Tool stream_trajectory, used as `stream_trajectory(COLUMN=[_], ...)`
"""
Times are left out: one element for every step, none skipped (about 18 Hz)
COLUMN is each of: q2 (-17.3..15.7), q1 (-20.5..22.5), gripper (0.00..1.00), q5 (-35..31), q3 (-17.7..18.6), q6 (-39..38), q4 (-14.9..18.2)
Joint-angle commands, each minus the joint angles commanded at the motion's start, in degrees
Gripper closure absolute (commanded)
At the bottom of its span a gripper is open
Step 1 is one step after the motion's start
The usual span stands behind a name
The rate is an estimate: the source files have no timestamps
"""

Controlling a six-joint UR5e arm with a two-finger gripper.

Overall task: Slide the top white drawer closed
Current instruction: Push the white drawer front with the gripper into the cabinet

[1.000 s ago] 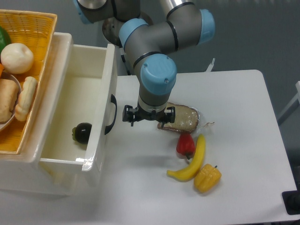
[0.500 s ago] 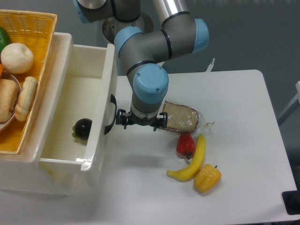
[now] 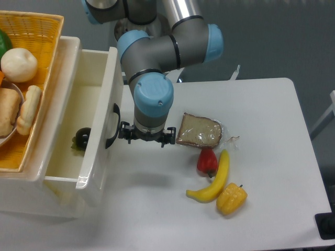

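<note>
Since the earlier frames, the glossy cream-white top drawer with a curved black handle (image 3: pixel 99 117) is seen pushed partway inward, and the black two-finger gripper (image 3: pixel 145 137) is shifted left with it. The gripper is positioned just beside the drawer's panelled front, next to the handle; its fingers are spread wide open. The drawer is observed partly open, and a dark round object (image 3: pixel 81 137) is noted inside it. A yellow wicker basket (image 3: pixel 36 36) holding bread and vegetables is placed on the cabinet behind the drawer. Right of the drawer, on the white table (image 3: pixel 272 157), a wrapped bread slice (image 3: pixel 200 130), a red pepper (image 3: pixel 207 162), a yellow banana (image 3: pixel 215 180) and a yellow pepper (image 3: pixel 231 198) are recorded.
</note>
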State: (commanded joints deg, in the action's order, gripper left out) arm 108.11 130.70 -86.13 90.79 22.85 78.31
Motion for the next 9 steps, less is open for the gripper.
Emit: stream_trajectory(q2=[0.0,0.0,0.0,0.0,0.0,0.0,0.0,0.0,0.0], q1=[-0.5,-0.9,-1.4,-1.8,-1.9,-2.2,-2.6,-2.7,-2.8], gripper=[0.0,0.0,0.0,0.0,0.0,0.0,0.0,0.0,0.0], q5=[-0.1,0.0,-0.1,-0.2,-0.1,-0.1,-0.1,-0.1,-0.1], q3=[0.0,0.0,0.0,0.0,0.0,0.0,0.0,-0.1,-0.1], q6=[0.0,0.0,0.0,0.0,0.0,0.0,0.0,0.1,0.1], q4=[0.0,0.0,0.0,0.0,0.0,0.0,-0.1,-0.1,-0.1])
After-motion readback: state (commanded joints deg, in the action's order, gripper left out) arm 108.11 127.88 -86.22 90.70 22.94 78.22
